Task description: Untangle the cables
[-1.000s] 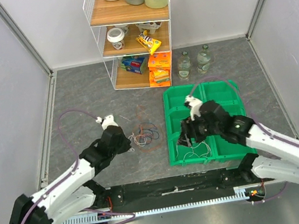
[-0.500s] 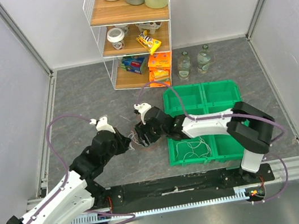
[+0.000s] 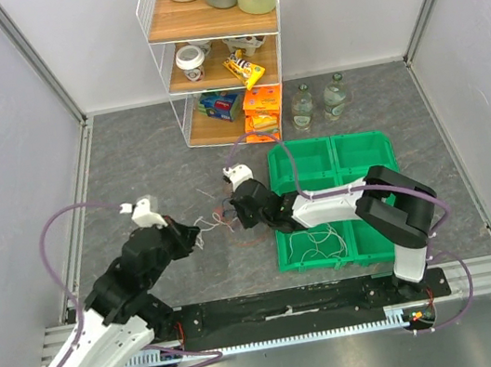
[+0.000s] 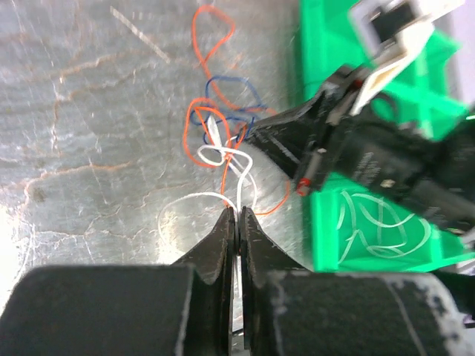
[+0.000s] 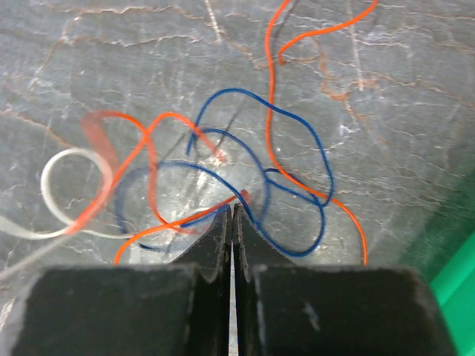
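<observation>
Gripping from the left, my left tool [image 4: 237, 220] is clamped on the white cable [image 4: 214, 154]. It runs into the cables [image 4: 223, 137], tangled on the bench [image 4: 82, 111] beside the green tray [image 4: 326, 245]. My right tool [image 5: 232, 213] is pressed together among the blue strand [image 5: 312, 141] and orange strand [image 5: 271, 44]; whether either is caught, I cannot tell. Expect light, limp, slippery wire: grasp one strand near a crossing.

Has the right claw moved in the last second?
Yes. From over the green tray, the right claw has swung left, past the tray's left edge, to the cable tangle on the table.
</observation>
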`<state>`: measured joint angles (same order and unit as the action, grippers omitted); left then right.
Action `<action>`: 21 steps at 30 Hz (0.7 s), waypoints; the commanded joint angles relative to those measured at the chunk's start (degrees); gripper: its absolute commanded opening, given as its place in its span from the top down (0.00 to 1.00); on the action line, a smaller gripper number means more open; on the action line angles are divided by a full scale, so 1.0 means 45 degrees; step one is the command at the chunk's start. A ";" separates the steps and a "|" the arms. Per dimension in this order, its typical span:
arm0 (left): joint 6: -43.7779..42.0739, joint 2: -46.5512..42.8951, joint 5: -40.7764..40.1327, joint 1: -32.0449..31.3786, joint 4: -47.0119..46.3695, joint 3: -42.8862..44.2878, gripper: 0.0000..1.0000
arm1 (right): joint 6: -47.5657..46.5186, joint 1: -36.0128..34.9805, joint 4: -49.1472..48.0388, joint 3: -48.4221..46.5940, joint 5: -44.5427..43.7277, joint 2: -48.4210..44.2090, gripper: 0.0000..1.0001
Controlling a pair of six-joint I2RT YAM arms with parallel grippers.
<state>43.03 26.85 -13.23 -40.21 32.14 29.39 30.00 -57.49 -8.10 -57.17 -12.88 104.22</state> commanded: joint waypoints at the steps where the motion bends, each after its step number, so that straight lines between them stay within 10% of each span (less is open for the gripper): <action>1: 0.0029 -0.1861 -0.1392 0.0067 0.1176 0.1592 0.98 | 0.0462 0.0139 0.0294 -0.0285 -0.1765 0.0179 1.00; 21: -0.3155 -0.4152 -0.3644 0.0087 0.1803 0.6712 0.98 | -0.0279 0.0355 0.1133 -0.1006 -0.1200 0.0569 0.95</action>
<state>32.25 6.09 -29.78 -40.21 40.38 58.70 31.03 -56.01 -5.21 -57.84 -18.15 106.48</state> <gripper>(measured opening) 0.049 0.007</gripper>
